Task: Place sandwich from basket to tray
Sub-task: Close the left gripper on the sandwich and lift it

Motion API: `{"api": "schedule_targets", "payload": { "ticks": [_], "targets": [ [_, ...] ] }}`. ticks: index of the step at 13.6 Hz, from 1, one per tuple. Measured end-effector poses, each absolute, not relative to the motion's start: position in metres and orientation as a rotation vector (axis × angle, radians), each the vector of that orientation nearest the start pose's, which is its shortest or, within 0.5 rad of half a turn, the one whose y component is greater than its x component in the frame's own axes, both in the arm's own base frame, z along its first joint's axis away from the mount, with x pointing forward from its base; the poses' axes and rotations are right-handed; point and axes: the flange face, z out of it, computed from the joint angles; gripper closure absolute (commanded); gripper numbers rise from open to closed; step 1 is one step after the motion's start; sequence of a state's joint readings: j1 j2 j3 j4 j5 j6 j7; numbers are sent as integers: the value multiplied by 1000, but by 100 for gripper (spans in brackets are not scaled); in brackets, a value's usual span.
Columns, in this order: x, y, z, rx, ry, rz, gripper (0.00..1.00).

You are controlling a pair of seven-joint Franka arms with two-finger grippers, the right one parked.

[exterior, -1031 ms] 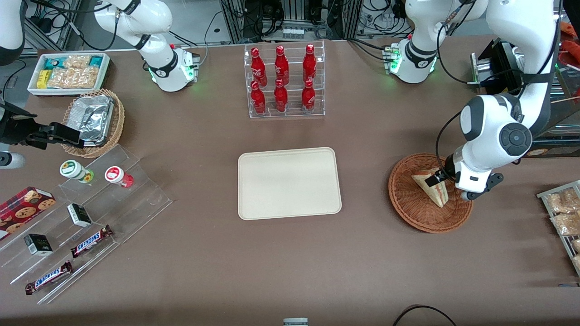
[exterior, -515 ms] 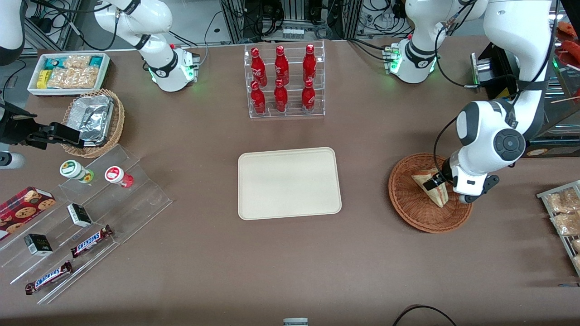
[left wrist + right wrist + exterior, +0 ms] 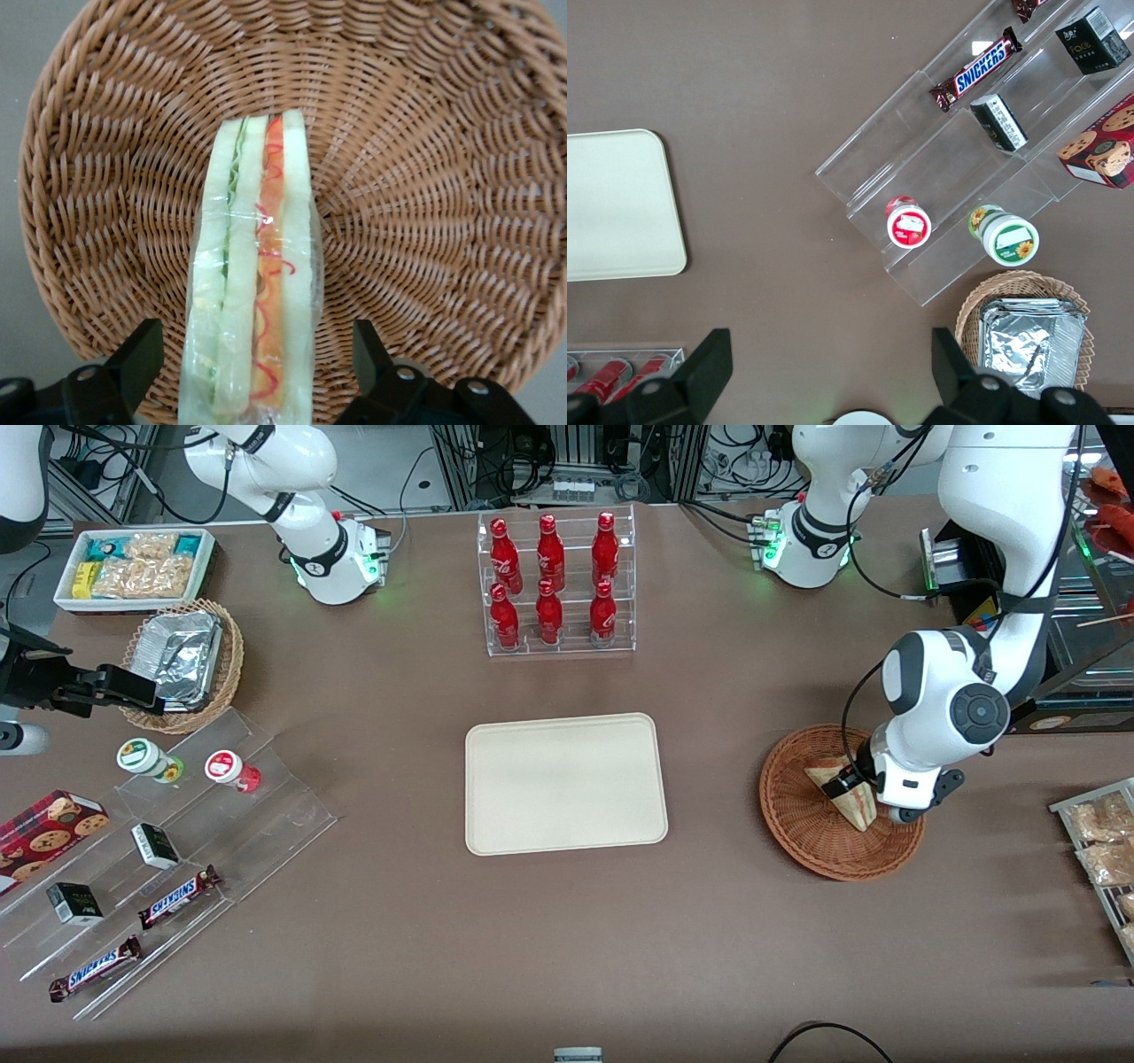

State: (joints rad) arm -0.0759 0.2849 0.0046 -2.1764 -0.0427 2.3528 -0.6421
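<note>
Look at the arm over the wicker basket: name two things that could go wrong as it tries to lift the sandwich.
1. The gripper is open, straddling the sandwich, which stands on edge in slick clear wrap; a squeeze might crush it or let it slip out.
2. The sandwich lies in the basket, which sits loose on the table; lifting could drag or tip it, well short of the tray.

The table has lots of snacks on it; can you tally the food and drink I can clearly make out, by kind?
Red bottles: 6
Snickers bars: 2
Lidded cups: 2
Sandwich: 1, in the basket, with the gripper open around it
Cookie box: 1
Total: 12
</note>
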Motion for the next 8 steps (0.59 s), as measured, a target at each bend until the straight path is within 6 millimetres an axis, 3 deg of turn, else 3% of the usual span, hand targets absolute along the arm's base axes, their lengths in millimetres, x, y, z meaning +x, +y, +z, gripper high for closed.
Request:
{"api": "schedule_targets", "payload": {
  "ticks": [1, 2, 8],
  "targets": [
    [547, -40, 249, -2977, -944, 174, 88],
    [547, -40, 249, -2973, -956, 175, 100],
    [550, -40, 263, -2955, -955, 236, 100]
  ]
}}
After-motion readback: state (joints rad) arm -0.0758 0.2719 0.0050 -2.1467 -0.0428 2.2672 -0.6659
